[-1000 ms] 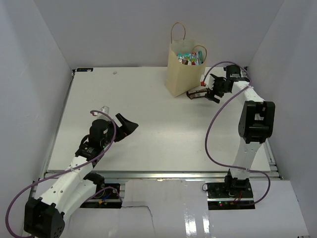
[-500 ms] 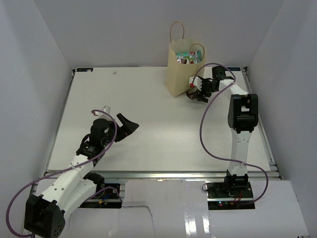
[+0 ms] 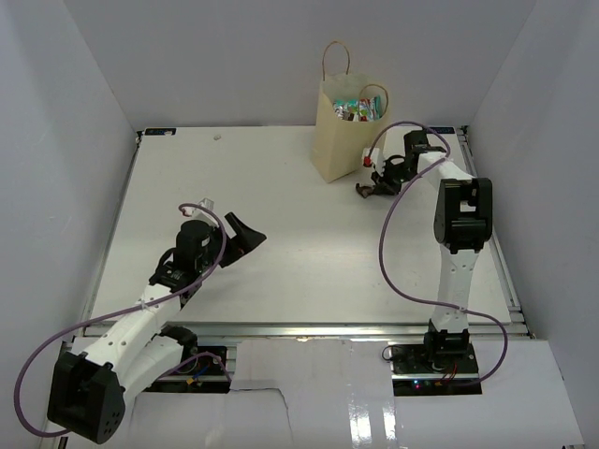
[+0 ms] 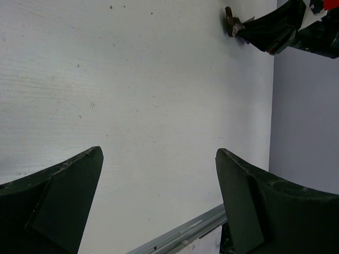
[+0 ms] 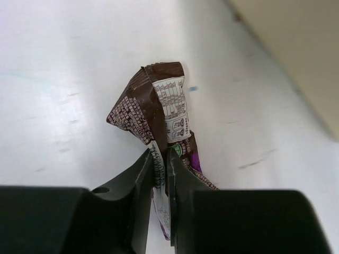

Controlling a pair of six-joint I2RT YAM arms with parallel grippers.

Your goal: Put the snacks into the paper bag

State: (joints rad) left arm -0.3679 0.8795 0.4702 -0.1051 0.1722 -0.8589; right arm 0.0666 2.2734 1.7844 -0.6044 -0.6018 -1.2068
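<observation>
A thin dark brown bar [image 5: 153, 106] with white print lies crumpled on the white table, pinched between the two fingers of my right gripper [image 5: 161, 159], which is shut on it. From above, this gripper [image 3: 374, 185] sits low on the table just right of the paper bag [image 3: 339, 140], the bar [image 3: 364, 190] sticking out to its left. The cream bag stands upright at the back with several shiny snacks [image 3: 358, 108] showing in its mouth. My left gripper [image 3: 241, 234] hovers open over the table's left middle, holding nothing; its wrist view shows bare table between the fingers [image 4: 63, 190].
White walls close the table in on three sides. A metal rail [image 3: 299, 329] runs along the near edge by the arm bases. The bag's beige side [image 5: 296, 47] rises close to the right gripper. The right arm's purple cable [image 3: 388, 253] loops over the table.
The right gripper came left toward the bag's foot, dropped to the table and shut on the dark brown bar. The left arm shifted slightly right and stayed open.
</observation>
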